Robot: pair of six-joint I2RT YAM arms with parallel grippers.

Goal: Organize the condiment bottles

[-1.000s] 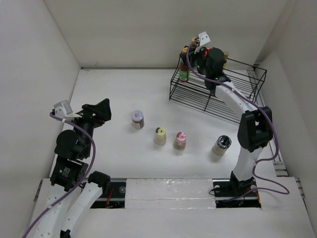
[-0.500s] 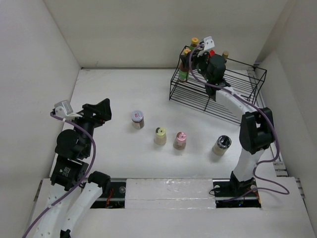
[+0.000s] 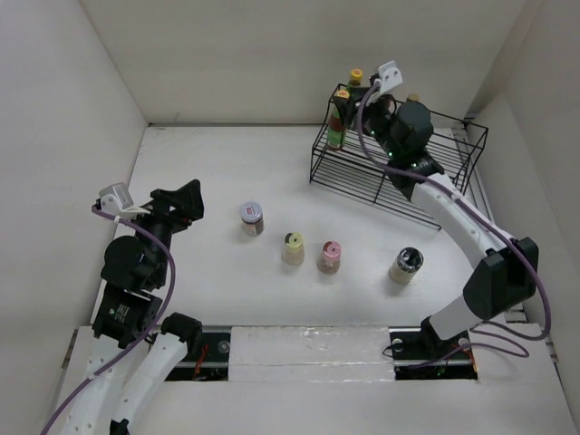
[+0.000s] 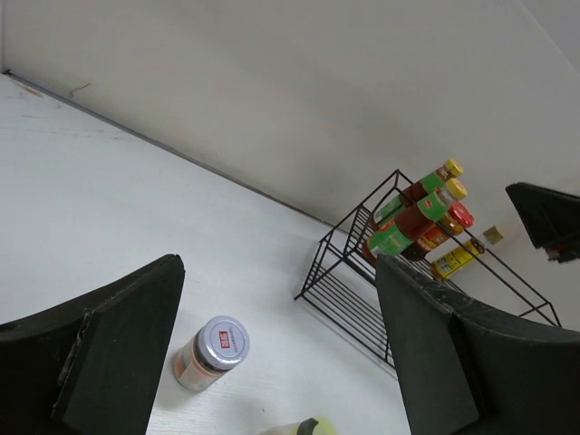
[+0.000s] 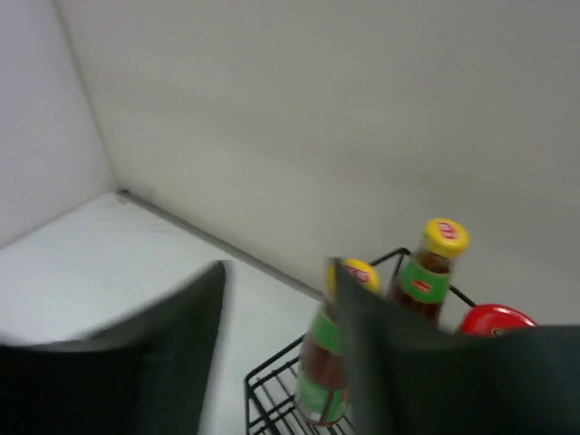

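Four condiment bottles stand on the table: a silver-lidded jar, a cream shaker, a pink-capped shaker and a dark-topped shaker. Two yellow-capped sauce bottles and a red-lidded jar stand at the left end of the black wire rack. My right gripper hovers open just right of those bottles, holding nothing. My left gripper is open and empty, left of the silver-lidded jar.
White walls close in the table on the left, back and right. A small yellow bottle sits further right on the rack's upper tier. The rack's lower tier holds nothing.
My right gripper has opened and drawn back to the right from the bottles at the rack's left end, its elbow swinging right. The left arm has not moved.
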